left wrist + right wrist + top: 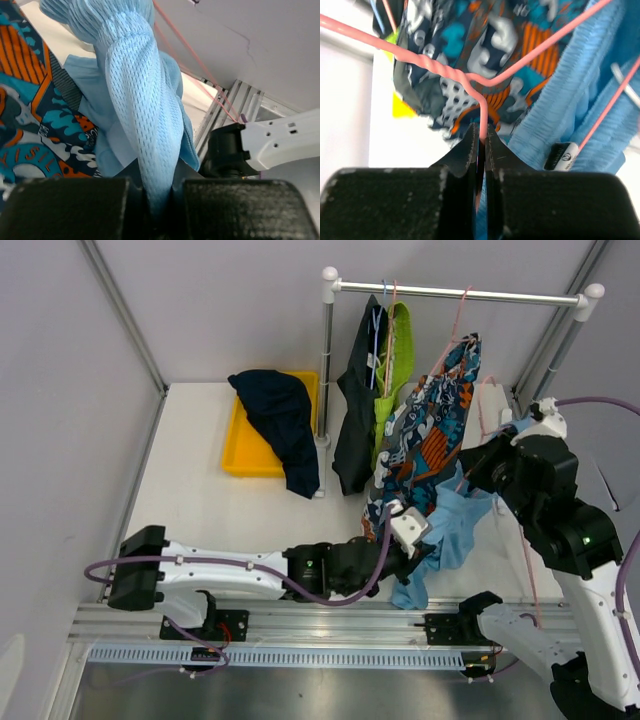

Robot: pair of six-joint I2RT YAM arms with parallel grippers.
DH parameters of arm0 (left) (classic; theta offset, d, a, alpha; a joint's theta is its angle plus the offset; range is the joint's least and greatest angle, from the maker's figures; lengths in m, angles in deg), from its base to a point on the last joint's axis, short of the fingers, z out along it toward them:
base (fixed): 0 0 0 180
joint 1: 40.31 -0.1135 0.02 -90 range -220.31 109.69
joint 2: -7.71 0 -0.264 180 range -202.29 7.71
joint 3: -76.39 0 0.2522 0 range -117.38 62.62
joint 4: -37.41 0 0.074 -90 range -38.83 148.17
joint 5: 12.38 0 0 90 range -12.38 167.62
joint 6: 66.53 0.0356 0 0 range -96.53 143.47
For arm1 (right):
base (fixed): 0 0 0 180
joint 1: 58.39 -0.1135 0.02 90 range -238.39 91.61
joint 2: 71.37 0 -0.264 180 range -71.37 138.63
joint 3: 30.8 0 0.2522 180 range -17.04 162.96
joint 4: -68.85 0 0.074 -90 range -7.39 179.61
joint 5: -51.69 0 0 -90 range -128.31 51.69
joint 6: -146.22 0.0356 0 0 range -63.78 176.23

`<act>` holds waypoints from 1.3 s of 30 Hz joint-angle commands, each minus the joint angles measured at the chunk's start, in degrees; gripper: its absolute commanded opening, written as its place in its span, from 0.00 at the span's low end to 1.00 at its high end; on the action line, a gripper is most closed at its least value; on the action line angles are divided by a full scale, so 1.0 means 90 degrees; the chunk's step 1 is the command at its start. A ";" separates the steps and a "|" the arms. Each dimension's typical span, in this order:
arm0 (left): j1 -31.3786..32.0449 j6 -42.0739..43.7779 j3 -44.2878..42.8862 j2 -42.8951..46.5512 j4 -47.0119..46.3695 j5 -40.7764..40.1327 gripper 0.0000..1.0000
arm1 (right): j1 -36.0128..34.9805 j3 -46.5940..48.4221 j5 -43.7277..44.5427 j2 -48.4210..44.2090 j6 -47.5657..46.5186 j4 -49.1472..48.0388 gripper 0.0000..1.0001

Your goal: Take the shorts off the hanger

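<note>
Light blue shorts (455, 525) hang bunched in the air at the right front of the surface (220, 500), stretched between the two arms. The left gripper (425, 550) reaches in low from the left, and in its wrist view its jaws are closed tight on a gathered fold of the pale mesh fabric, which rises from between the fingers in a thick roll. The right gripper (478, 472) sits higher and just to the right of the shorts; its wrist view shows the jaws pressed narrowly on one wire arm of a pink hanger (447, 71), just below the twisted part of the wire, with the twisted neck running off to the upper left and the other arm to the upper right. One wire arm crosses in front of the blue waistband there, but I cannot tell whether the shorts are hooked over it or only lie against it. Right behind and touching the blue fabric, the orange, teal and white patterned shorts (435, 430) hang from the rail (450, 292) and trail down to the left gripper. Farther left on the same rail hang the lime green shorts (400, 350) and, beside them, the charcoal-black shorts (358, 410), close together near the upright post. The navy shorts (280, 415) are off the rail, draped over the yellow tray (240, 450) at the back left, one end spilling onto the surface.
</note>
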 commanded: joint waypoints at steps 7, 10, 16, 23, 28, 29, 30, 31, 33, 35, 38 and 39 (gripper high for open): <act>0.1596 -0.1272 0.1463 0.1146 0.1390 -0.0880 0.00 | 0.0300 0.0523 0.1239 0.0397 -0.1111 -0.1394 0.00; 0.1636 -0.1390 0.1600 0.1264 0.1380 -0.1046 0.00 | 0.0368 0.0552 0.1220 0.0426 -0.1160 -0.1423 0.00; 0.1598 -0.1312 0.1641 0.1246 0.1262 -0.1457 0.00 | 0.0534 0.0796 0.0948 0.0426 -0.1111 -0.1228 0.00; 0.0087 -0.0924 0.0479 -0.0453 0.1625 -0.1039 0.00 | 0.0535 0.1763 -0.0604 0.0261 -0.0087 -0.0126 0.00; -0.1095 -0.0688 -0.1598 -0.1498 0.1955 -0.0384 0.00 | 0.0554 0.1373 -0.1679 -0.0384 0.0792 0.0431 0.00; -0.1224 -0.0503 -0.1825 -0.1674 0.2024 -0.0325 0.00 | 0.0544 0.1353 -0.2067 -0.0462 0.0958 0.0665 0.00; -0.1331 -0.0444 -0.2088 -0.2053 0.2160 -0.0277 0.00 | 0.0535 0.1411 -0.2216 -0.0559 0.1008 0.0773 0.00; -0.1458 -0.0404 -0.2942 -0.2240 0.2510 -0.0179 0.00 | 0.0534 0.1489 -0.2372 -0.0580 0.1047 0.0910 0.00; -0.1761 -0.0335 -0.3475 -0.2795 0.2824 -0.0042 0.00 | 0.0535 0.1587 -0.2840 -0.0638 0.1184 0.1213 0.00; -0.2035 -0.0384 -0.4578 -0.3158 0.3429 0.0124 0.00 | 0.0544 0.1753 -0.3096 -0.0668 0.1252 0.1379 0.00; -0.2182 -0.0482 -0.5459 -0.3599 0.4084 0.0193 0.00 | 0.0544 0.2230 -0.3185 -0.0619 0.1311 0.1545 0.00; -0.2163 -0.0492 -0.5354 -0.3570 0.4143 0.0231 0.00 | 0.0535 0.2425 -0.3098 -0.0561 0.1166 0.1604 0.00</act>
